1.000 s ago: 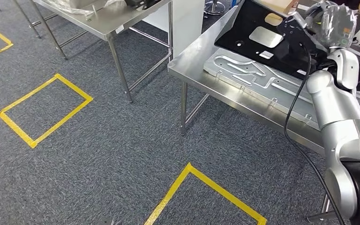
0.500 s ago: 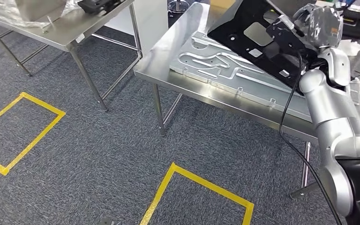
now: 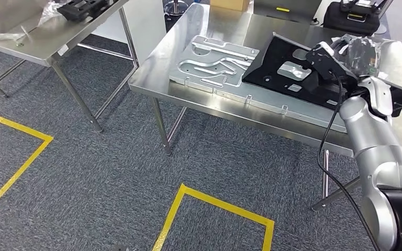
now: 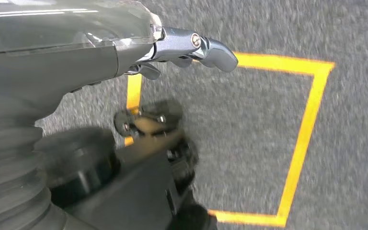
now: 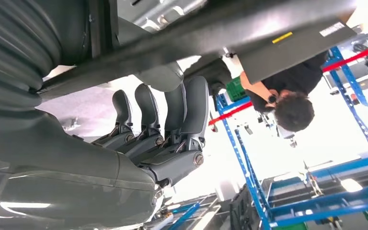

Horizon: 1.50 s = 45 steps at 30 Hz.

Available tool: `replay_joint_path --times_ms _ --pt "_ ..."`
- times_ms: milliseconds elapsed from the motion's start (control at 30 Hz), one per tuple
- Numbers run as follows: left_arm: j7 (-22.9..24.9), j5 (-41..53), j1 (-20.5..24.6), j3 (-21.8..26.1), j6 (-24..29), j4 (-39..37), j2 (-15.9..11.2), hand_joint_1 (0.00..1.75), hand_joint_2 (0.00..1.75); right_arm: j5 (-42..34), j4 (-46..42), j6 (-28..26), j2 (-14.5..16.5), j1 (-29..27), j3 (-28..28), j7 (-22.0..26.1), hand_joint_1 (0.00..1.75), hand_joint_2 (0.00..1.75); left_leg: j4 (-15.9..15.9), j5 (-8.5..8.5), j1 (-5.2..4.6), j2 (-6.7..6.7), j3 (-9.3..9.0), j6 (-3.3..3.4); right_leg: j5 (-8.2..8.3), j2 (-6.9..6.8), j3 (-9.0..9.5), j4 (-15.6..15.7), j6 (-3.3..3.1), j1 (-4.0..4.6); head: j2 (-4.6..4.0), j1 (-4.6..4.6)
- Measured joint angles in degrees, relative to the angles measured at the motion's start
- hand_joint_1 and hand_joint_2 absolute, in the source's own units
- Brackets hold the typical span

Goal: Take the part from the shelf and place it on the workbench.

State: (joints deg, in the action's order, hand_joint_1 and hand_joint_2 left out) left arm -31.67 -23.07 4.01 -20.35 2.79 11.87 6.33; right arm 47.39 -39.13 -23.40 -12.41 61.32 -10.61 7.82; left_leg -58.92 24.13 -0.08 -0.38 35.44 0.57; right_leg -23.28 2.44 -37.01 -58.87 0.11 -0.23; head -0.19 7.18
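Nearest, the left hand (image 4: 191, 45) hangs over the carpet (image 3: 110, 172), holding nothing that shows. Farther out, the right hand (image 3: 340, 55) grips the black part (image 3: 288, 70), tilted above the workbench (image 3: 230, 23) beside a grey metal plate (image 3: 214, 63). Carrying looks done; setting down and letting go remain.

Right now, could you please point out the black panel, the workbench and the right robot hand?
black panel (image 3: 272, 67), head view, its flat left part.
workbench (image 3: 152, 83), head view, bare front-left corner.
right robot hand (image 3: 356, 49), head view, its back.
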Motion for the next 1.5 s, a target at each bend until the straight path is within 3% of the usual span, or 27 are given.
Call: replay_joint_path --times_ms 400,833,1367,1500 --pt "0.68 1.04 0.38 -0.04 -0.17 0.0 -0.06 0.0 1.75 2.44 -2.68 1.8 -2.65 -4.89 1.71 -1.63 1.75 1.75 -0.06 -0.07 -0.33 -0.17 0.1 0.62 0.31 -0.28 0.24 0.53 0.75 -0.29 0.01 0.01" --pt "1.55 1.47 0.38 -0.24 -0.28 0.0 -0.06 0.0 1.75 3.07 -3.08 2.85 -3.02 -5.8 2.59 -0.7 1.75 1.75 -0.05 -0.1 -0.31 -0.13 0.11 0.63 0.32 -0.28 0.16 0.43 0.77 -0.26 0.0 0.01" --pt "3.74 -0.9 -0.08 0.56 -2.23 0.0 -0.06 0.0 1.75 3.96 -0.94 3.23 -1.38 -4.66 2.59 -0.13 1.75 1.75 -0.04 -0.11 -0.31 -0.15 0.14 0.63 0.32 -0.3 0.16 0.42 0.77 -0.26 -0.01 0.01" --pt "3.38 -0.77 -0.19 0.58 -2.31 -0.01 -0.06 0.0 1.75 3.98 -0.62 3.26 -1.23 -4.56 2.59 -0.01 1.75 1.75 0.91 -0.5 -0.32 0.0 -0.41 1.51 0.54 -0.28 0.51 1.06 1.42 -0.47 0.0 0.0"
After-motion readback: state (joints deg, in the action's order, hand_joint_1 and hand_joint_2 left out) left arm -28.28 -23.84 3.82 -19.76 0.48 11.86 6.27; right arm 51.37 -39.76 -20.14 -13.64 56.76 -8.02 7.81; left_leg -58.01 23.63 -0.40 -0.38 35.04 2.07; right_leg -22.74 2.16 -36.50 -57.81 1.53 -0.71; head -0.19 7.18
